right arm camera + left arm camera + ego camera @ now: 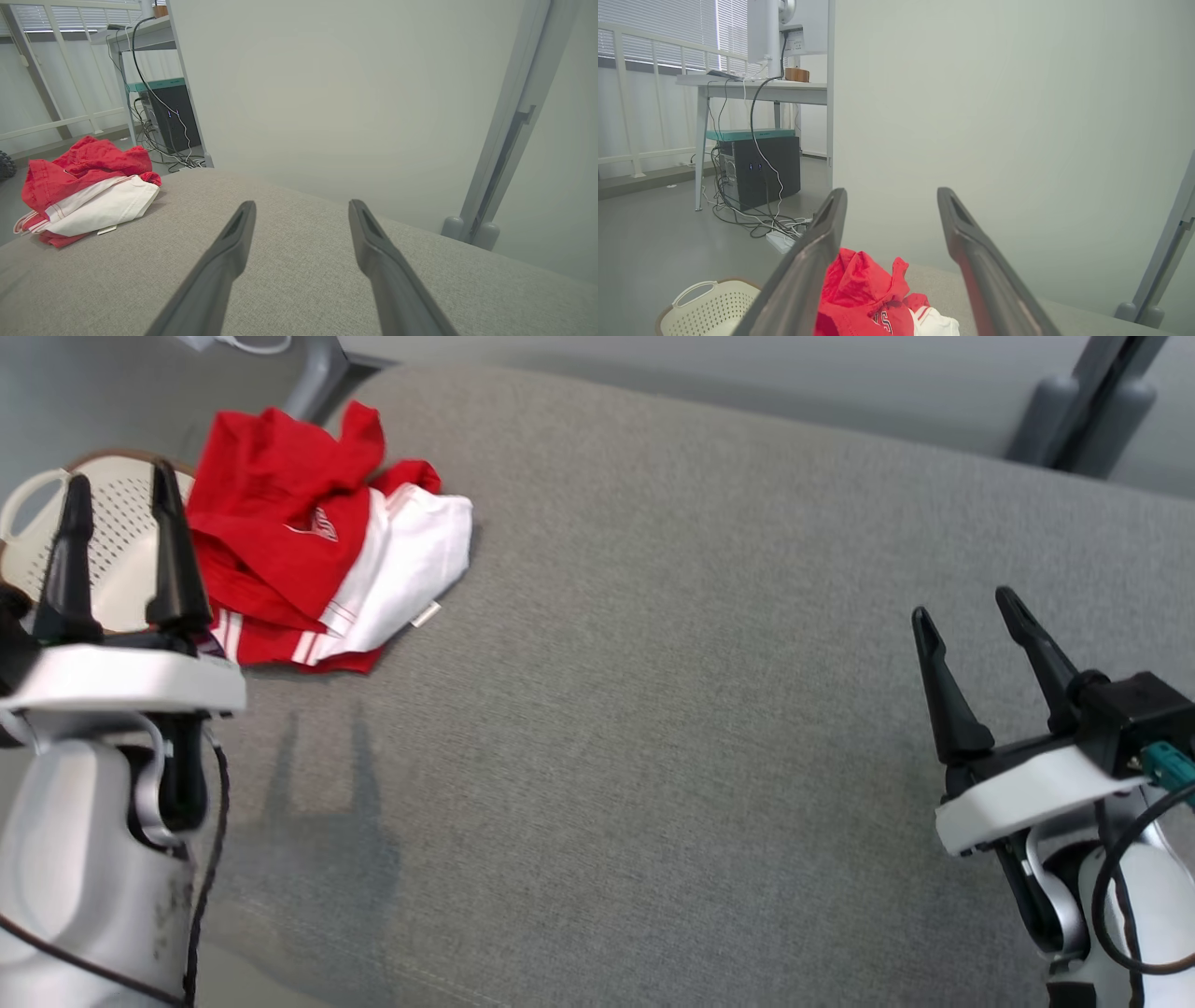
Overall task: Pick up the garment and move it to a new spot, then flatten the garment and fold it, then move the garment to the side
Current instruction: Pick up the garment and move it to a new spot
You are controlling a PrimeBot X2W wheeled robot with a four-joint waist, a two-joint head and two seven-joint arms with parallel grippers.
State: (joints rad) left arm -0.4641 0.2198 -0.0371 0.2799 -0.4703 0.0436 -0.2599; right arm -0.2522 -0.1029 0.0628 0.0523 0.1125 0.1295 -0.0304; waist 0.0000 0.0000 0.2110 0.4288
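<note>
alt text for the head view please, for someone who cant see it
A crumpled red and white garment lies at the far left of a grey padded surface, beside a cream basket. The left gripper and right gripper stand open, holding nothing.

Left end effector (119,476): I read it just beside the garment (317,537), at the garment's left edge, fingers spread wide with nothing between them. Right end effector (963,602): well apart from the garment, off to its right, fingers equally spread, empty. Both point away from me.
</note>
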